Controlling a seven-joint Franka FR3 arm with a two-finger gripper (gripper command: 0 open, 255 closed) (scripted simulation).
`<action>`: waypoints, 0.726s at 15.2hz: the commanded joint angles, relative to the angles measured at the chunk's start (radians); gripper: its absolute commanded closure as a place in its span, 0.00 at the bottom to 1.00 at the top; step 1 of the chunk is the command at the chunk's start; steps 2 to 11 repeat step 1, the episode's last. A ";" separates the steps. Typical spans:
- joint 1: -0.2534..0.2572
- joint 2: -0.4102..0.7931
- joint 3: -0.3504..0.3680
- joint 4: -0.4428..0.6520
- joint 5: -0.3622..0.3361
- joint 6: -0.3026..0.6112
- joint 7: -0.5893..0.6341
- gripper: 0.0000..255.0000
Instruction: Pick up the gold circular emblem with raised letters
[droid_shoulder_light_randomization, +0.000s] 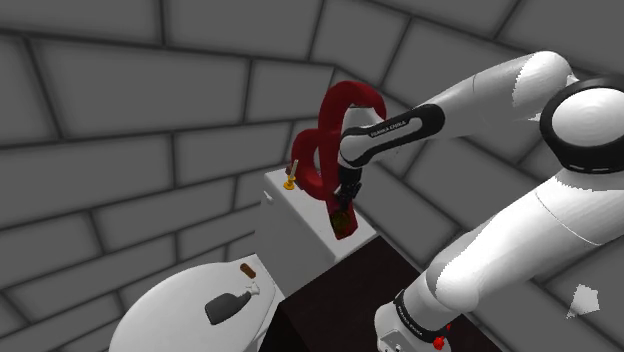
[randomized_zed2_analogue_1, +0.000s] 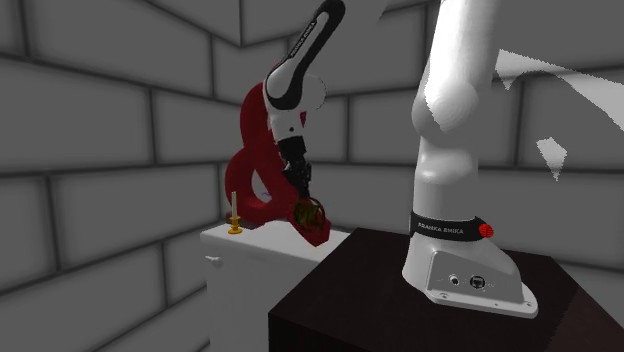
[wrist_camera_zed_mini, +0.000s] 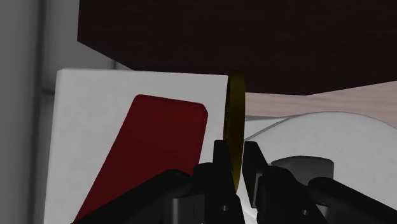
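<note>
Mid-frame in the shoulder view, the gripper (droid_shoulder_light_randomization: 345, 213) pinches the gold emblem (wrist_camera_zed_mini: 236, 105) edge-on, beside the red sculpture (droid_shoulder_light_randomization: 345, 105) on the white tank (droid_shoulder_light_randomization: 287, 208).

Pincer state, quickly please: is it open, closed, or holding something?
Pincer: closed on the gold emblem, which it clasps edge-on.
</note>
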 joint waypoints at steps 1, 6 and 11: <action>0.000 -0.012 0.000 0.004 -0.001 -0.012 -0.002 1.00; 0.000 -0.012 0.000 0.004 -0.001 -0.012 -0.002 1.00; 0.000 -0.012 0.000 0.004 -0.001 -0.012 -0.002 1.00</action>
